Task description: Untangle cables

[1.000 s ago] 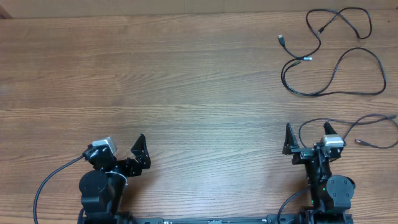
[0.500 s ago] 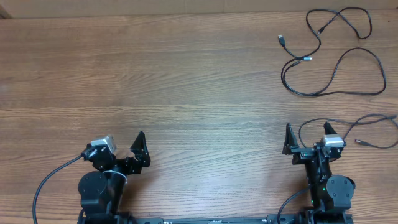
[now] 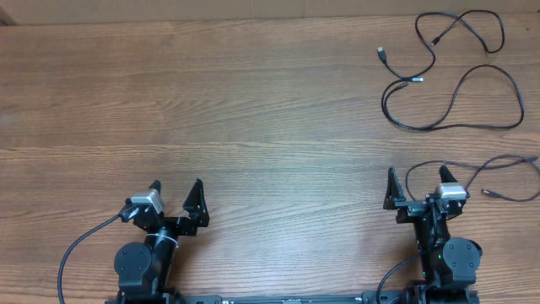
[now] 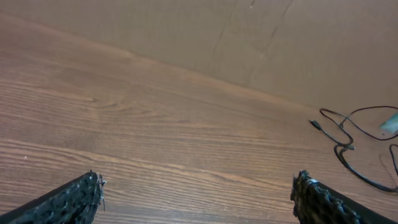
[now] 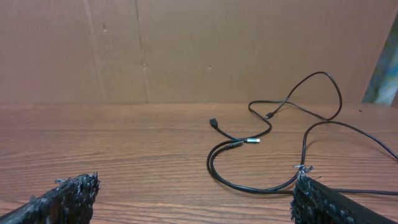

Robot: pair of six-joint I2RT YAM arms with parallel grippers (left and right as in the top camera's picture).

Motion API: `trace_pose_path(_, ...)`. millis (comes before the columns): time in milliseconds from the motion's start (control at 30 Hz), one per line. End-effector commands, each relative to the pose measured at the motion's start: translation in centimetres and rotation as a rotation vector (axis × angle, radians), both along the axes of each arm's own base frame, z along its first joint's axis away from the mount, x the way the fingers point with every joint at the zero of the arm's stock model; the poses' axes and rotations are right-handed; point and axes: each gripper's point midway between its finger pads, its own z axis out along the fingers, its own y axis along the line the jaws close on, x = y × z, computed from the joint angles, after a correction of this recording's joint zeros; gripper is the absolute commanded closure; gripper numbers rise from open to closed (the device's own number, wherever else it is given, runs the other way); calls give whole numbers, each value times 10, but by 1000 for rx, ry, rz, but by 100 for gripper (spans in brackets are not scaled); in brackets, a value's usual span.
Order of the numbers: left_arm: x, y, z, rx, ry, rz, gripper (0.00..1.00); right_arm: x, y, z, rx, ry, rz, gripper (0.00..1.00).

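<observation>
Left gripper: jaws spread wide, nothing between them, held well above the table at the near edge, well apart from any cord.

Table: plain wood grain.

Right gripper: likewise gaping, empty. One thin strand loops just beside it and trails off right.

Cables: main lot at the far right corner, loose open loops, a few crossings, a silver-tipped plug showing.

Judged light, limp, thin and slick-jacketed; likely to drag and flop rather than hold shape. Best hold probably just behind a plug, where the cord is stiffer, or mid-span clear of a crossing. Pinch low to the table, since thin cord may slip out.
</observation>
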Motion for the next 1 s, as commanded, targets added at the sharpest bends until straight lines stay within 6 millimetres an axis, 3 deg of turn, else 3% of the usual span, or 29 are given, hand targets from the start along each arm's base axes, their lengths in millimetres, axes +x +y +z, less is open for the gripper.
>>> trace_pose_path(0, 0, -1, 2, 38, -21, -15, 0, 0, -1, -1, 5, -5, -5, 0)
trace_pose_path(367, 5, -2, 30, 50, -193, -19, 0, 0, -1, -1, 5, -6, -5, 0)
trace_pose_path(567, 1, -1, 61, 209, -346, -6, 0, 0, -1, -1, 5, -6, -5, 0)
trace_pose_path(733, 4, 1, 49, 317, -311, -1, 0, 0, -1, -1, 5, -6, -5, 0)
trace_pose_path(967, 7, 33, 30, 225, -198, 179, 1, 0, -1, -1, 5, -6, -5, 0)
